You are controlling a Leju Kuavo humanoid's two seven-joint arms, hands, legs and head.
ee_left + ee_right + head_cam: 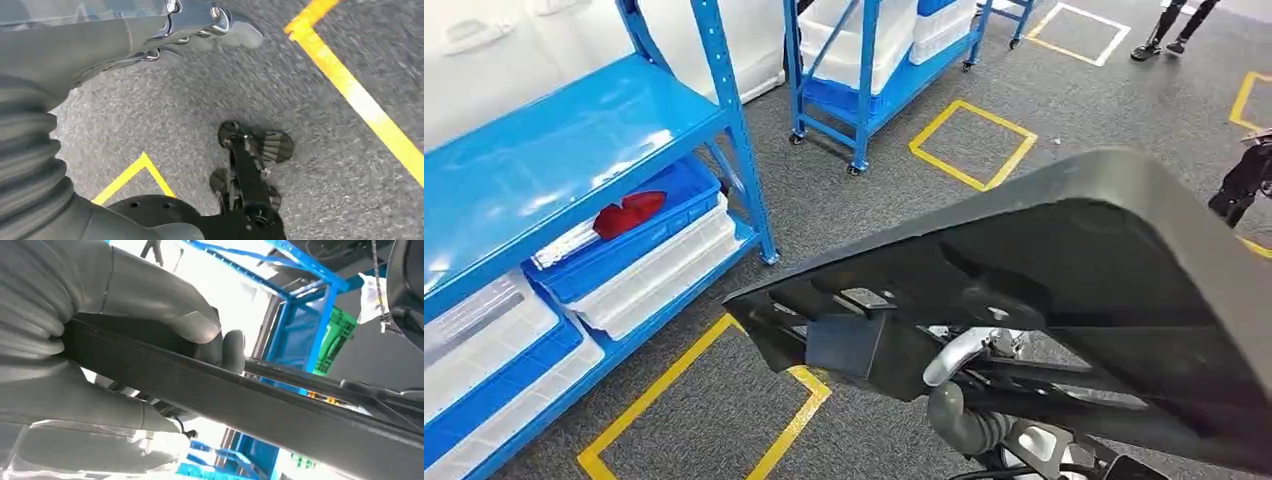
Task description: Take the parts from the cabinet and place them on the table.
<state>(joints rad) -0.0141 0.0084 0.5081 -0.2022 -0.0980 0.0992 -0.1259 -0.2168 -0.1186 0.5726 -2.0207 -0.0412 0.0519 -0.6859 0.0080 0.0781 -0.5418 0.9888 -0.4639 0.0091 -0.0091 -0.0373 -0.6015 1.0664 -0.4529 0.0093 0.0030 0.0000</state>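
Observation:
A large black moulded panel (1064, 260) fills the right half of the head view, held tilted above the floor. In the right wrist view my right hand (150, 305) grips the edge of this black panel (240, 405), thumb on one face and fingers wrapped round the other. Part of a silver arm (964, 400) shows beneath the panel. My left hand (150, 35) hangs over the grey carpet with nothing in it and its fingers stretched out. To the left stands the blue shelf rack (574, 130), where a red part (629, 215) lies in a blue bin (674, 195).
White bins (664, 275) sit on the rack's lower shelf. A second blue wheeled rack (864, 90) stands further back. Yellow tape squares (972, 145) mark the carpet. Another robot's legs (1169, 30) show at the far right. A green crate (340, 340) sits on a blue rack.

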